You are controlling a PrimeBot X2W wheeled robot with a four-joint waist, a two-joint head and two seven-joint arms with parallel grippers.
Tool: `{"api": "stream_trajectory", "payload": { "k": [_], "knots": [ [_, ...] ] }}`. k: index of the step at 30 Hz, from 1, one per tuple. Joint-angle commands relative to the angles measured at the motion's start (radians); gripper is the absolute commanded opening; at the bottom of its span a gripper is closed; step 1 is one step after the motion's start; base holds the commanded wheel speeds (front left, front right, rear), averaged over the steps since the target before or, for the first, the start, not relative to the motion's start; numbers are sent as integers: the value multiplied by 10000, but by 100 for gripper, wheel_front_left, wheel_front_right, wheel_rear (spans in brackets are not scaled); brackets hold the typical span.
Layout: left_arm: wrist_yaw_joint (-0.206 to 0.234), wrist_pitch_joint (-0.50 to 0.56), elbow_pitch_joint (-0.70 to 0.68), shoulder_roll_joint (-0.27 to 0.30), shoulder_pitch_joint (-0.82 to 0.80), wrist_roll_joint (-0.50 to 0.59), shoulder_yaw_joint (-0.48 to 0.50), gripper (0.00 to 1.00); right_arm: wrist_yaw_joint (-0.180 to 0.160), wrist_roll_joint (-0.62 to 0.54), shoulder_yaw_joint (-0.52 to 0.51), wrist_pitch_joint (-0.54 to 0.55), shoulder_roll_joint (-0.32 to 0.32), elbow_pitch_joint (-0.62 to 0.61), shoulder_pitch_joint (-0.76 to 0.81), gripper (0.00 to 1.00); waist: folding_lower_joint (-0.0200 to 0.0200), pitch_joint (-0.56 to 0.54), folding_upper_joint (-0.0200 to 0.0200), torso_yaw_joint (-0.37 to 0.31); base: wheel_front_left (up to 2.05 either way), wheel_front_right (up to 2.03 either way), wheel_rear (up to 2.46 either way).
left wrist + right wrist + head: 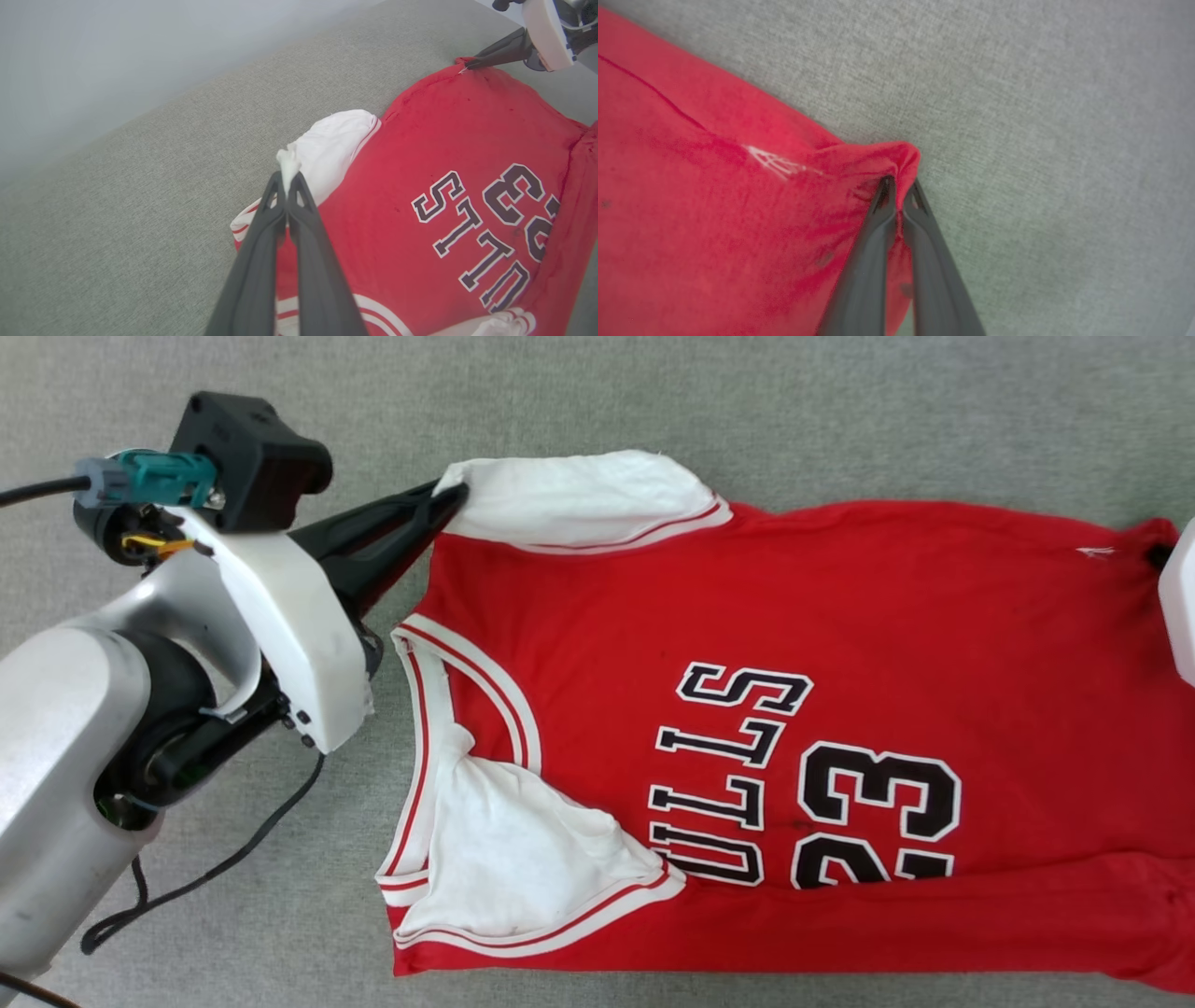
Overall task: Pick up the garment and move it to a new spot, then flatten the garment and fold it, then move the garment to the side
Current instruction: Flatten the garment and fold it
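Starting at the near edge, I see the shirt (747, 616) spread sideways on the grey surface (653, 392), collar toward my left and hem toward my right. Its near long side lies folded onto the front, so the near white sleeve (523, 859) covers the start of the black lettering and the fold cuts across the lower "23". Farther out, along the far edge, both grips are on. The left gripper (286, 179) is clamped on a small tuft at the tip of the far white sleeve (579, 495). The right gripper (900, 184) is pinched tight on the far red hem corner, with cloth bunched between its fingers. I judge this cloth light, soft and limp, probably a little slick; it will sag between the two grips and hold no shape of its own. The sleeve tuft looks like a thin bite, so a hard pull could slip it free. Those two far corners seem the right places to hold for bringing the far side over evenly.
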Motion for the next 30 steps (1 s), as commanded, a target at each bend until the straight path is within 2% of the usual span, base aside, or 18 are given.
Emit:
{"api": "stream_trajectory", "payload": {
  "k": [1, 5, 8, 12, 17, 23, 30],
  "knots": [
    [51, -123, 94, -10, 178, 55, 35, 0, -4, 39, 129, -59, 126, 353, 249, 0, 1, -222, 0, -116, 0, 0, 0],
    [106, -450, 304, -41, 502, -217, 163, 0, -4, 116, -142, -892, 376, 502, 144, 0, 1, -779, 0, -288, 0, 0, 0],
    [241, -626, 359, 166, 855, -340, 266, 0, -4, 477, -418, -1338, 601, 574, 326, 0, 1, -1235, 0, -389, 0, 0, 0],
    [462, -924, 297, 473, 1500, -457, 352, 0, -6, 208, -284, -1945, 363, 219, 895, 0, 1, -1835, 0, -482, 0, 0, 0],
    [933, -1275, -220, 1041, 2826, -746, 379, 0, -6, 401, -852, -2769, 289, -410, 2127, 0, 1, -2434, 0, -504, 0, 0, 0],
    [1433, -1464, -789, 1465, 4307, -1100, 147, 0, -6, 666, -1377, -2975, 433, -1218, 3813, 0, 1, -2909, 0, -551, 0, 0, 0],
    [1667, -1509, -962, 1553, 5677, -1283, -500, 0, -4, 751, -1909, -2741, 554, -2084, 5718, 0, 1, -3084, 0, -567, 0, 0, 0]
  ]
}}
